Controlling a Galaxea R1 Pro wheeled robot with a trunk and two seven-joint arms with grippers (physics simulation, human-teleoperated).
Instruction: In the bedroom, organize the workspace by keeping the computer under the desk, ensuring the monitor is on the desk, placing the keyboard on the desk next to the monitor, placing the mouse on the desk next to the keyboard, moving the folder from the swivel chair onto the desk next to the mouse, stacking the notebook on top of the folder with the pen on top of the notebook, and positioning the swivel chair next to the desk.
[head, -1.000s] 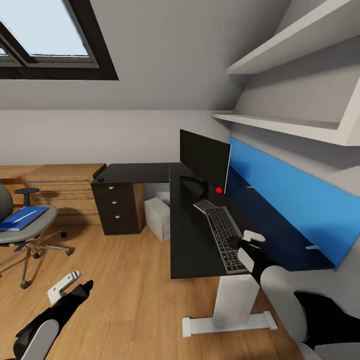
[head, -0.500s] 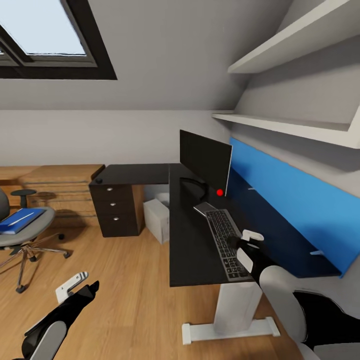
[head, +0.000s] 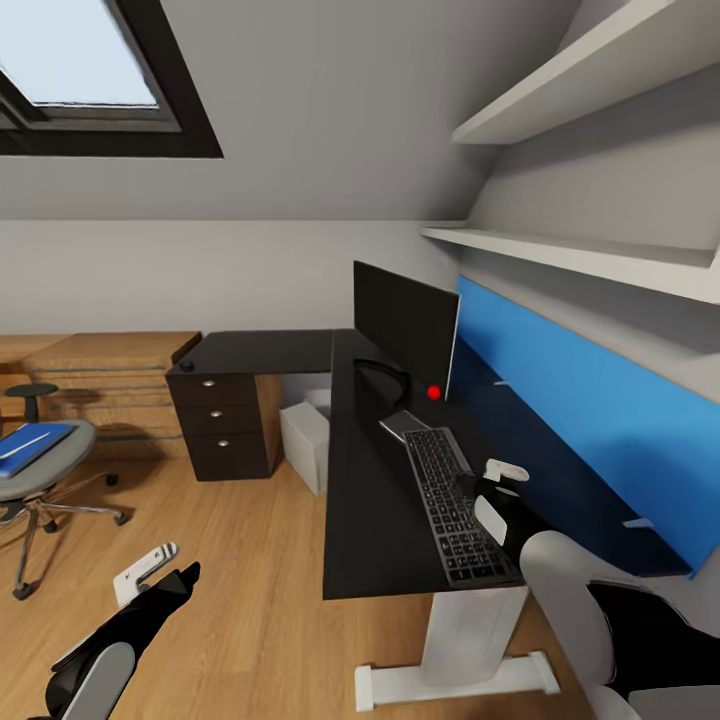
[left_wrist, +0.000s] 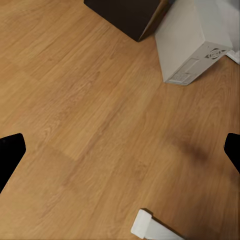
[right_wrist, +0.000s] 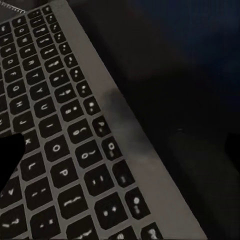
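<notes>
On the black desk (head: 365, 500) stands the monitor (head: 405, 330), with the keyboard (head: 448, 492) lengthwise before it and the greyish notebook (head: 397, 424) at the keyboard's far end. My right gripper (head: 492, 482) hovers open over the keyboard's (right_wrist: 60, 130) right rim. The small dark mouse (head: 186, 367) sits on the far desk corner above the drawers. Under the desk is the light-grey computer (head: 303, 440), also in the left wrist view (left_wrist: 192, 40). At far left, the swivel chair (head: 45, 480) carries the blue folder (head: 35, 445). The pen is too small to tell. My left gripper (head: 170, 575) hangs open above the floor.
A drawer unit (head: 222, 425) with silver knobs stands under the desk's far wing, and a light wooden chest (head: 100, 385) lines the back wall. The desk's white leg and foot (head: 455, 650) are close in front. Wall shelves (head: 560, 250) overhang the blue back panel (head: 580, 400).
The whole picture has drifted left, so the camera has moved. The left gripper has come a little to the right in the picture. The right gripper stays over the keyboard's rim.
</notes>
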